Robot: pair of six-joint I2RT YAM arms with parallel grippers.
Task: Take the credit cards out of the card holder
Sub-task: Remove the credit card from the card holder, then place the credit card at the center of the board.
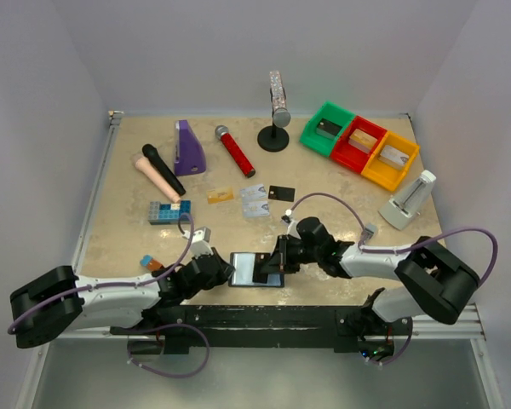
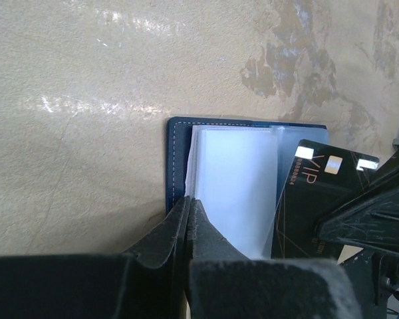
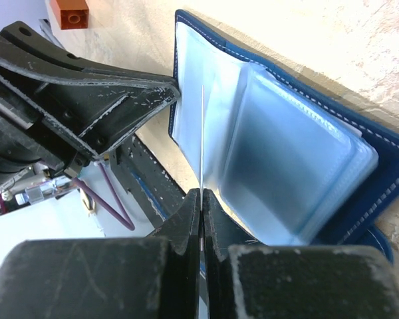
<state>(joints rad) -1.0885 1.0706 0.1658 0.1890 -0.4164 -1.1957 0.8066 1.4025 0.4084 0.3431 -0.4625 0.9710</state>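
The dark navy card holder (image 1: 243, 269) lies open near the table's front edge, its pale blue-grey pockets (image 3: 286, 153) facing up. My left gripper (image 2: 188, 201) is shut on the holder's left edge (image 2: 176, 159). My right gripper (image 3: 201, 194) is shut on a black credit card (image 2: 312, 199) with gold "VIP" lettering. That card stands on edge and is partly out of the pockets; the right wrist view shows it as a thin line (image 3: 203, 133). An orange-gold card (image 1: 221, 195), pale silvery cards (image 1: 254, 201) and another black card (image 1: 281, 192) lie flat further back.
A studded blue brick block (image 1: 169, 211) sits left of the loose cards, and a small orange brick (image 1: 151, 262) lies by my left arm. Further back are microphones (image 1: 236, 150), a purple object (image 1: 188, 147), a stand (image 1: 275, 136), green, red and yellow bins (image 1: 360, 145), and a white holder (image 1: 407, 204).
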